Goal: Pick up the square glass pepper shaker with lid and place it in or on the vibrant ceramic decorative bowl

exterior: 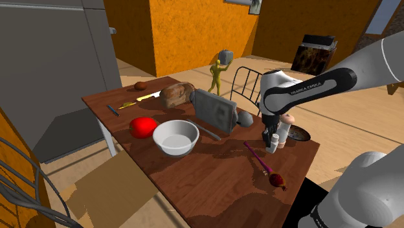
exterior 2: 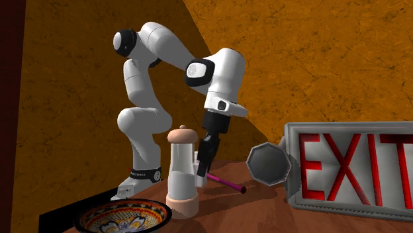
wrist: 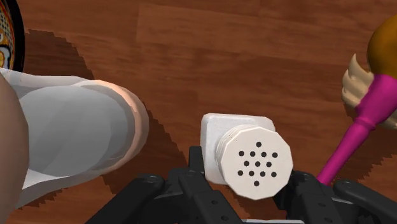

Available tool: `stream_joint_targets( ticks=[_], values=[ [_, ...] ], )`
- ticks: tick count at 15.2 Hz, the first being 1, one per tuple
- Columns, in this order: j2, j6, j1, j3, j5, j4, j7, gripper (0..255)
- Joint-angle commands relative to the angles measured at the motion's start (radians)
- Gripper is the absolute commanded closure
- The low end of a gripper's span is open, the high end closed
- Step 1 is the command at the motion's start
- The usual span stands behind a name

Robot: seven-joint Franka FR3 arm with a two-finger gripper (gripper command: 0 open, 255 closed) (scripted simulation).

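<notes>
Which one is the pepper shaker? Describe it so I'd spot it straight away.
On the brown table, look under the black end effector. The shaker is the small square white bottle with a round, hole-dotted lid; the mill beside it stands far taller.

Wood-grain table (wrist: 222, 51), matt white pepper shaker (wrist: 254, 156).

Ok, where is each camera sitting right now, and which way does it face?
Shoulder view: beside and slightly behind the stand, looking down over the table; the arm reaches in from its right to the shaker.
Second exterior view: low at table height opposite the arm, facing back at it past the bowl and tall grinder; nearly the whole arm shows.
Wrist view: on the hand, looking down on the shaker; the gripper shows.
Shoulder and wrist views share shaker, grinder, bowl.
</notes>
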Motion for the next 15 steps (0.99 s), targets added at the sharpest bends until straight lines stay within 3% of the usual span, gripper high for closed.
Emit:
stream_joint_targets(
  ticks=[1, 15],
  values=[
    [-0.018, -0.031, 0.001, 0.004, 0.002, 0.012, -0.001, 255],
    [-0.113, -0.246, 0.004, 0.024, 0.016, 0.133, -0.018, 255]
  ],
)
